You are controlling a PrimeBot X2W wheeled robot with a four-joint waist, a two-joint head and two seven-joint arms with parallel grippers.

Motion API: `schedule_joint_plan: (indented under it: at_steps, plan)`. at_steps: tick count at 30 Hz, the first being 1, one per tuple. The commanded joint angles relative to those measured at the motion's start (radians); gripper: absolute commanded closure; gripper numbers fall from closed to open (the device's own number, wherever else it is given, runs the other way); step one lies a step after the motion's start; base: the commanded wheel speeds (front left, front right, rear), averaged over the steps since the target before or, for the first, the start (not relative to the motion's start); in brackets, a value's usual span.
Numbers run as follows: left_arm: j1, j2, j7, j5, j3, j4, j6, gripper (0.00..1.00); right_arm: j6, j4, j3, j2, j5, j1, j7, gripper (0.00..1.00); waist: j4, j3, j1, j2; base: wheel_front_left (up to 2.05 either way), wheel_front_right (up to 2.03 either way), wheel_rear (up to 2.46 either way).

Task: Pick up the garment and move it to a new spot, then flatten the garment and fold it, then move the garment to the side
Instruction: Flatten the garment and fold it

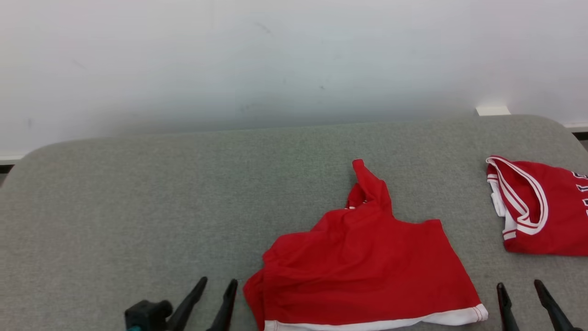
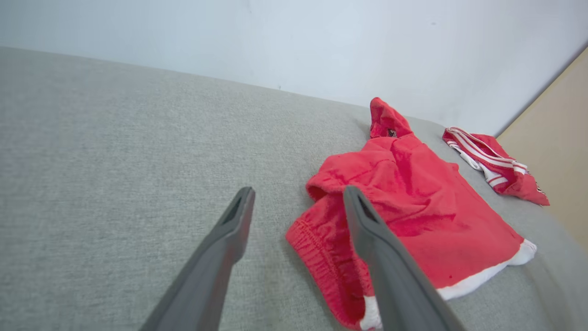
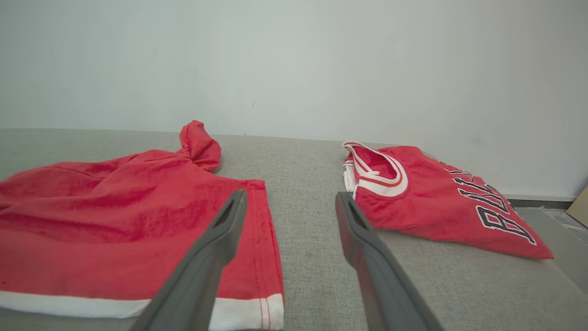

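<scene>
Nearest me, my left tool [image 1: 217,288] is spread with nothing between its fingers, just beside the left edge of the red garment [image 1: 367,262]. My right tool [image 1: 519,289] is spread too, bare, just off the garment's right corner. The garment lies rumpled on the grey counter [image 1: 138,193] between both tools, white hem [image 1: 413,320] toward me and a bunched peak pointing away. Farther right lies a folded red jersey [image 1: 542,211], apart from it. Behind stands a pale wall [image 1: 275,59].
</scene>
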Motion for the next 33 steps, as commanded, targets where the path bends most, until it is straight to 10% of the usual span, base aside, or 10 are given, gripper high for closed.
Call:
schedule_joint_plan:
  at_steps: [1,8,23,33]
  plan:
    - [0.032,0.009,-0.009,0.024,0.023,-0.027,0.017,0.00,-0.003,-0.010,-0.012,-0.001,0.014,0.014,-0.003,0.00,0.017,-0.013,0.0000,0.0000,0.00,0.00,0.00]
    - [0.130,-0.028,-0.014,0.146,0.141,-0.110,0.042,0.00,-0.003,-0.011,-0.015,0.007,0.006,0.034,-0.003,0.00,0.058,-0.034,0.0000,0.0000,0.00,0.00,0.00]
    - [0.214,-0.182,-0.015,0.376,0.360,-0.167,-0.090,0.00,-0.003,0.020,-0.049,0.014,0.043,0.018,-0.003,0.00,0.094,-0.050,0.0000,0.0000,0.00,0.00,0.00]
    - [0.167,-0.149,0.054,0.321,0.187,-0.115,-0.116,0.00,-0.003,0.046,0.036,-0.117,0.140,0.006,0.337,0.00,0.079,-0.026,0.0000,0.0000,0.00,0.00,0.00]
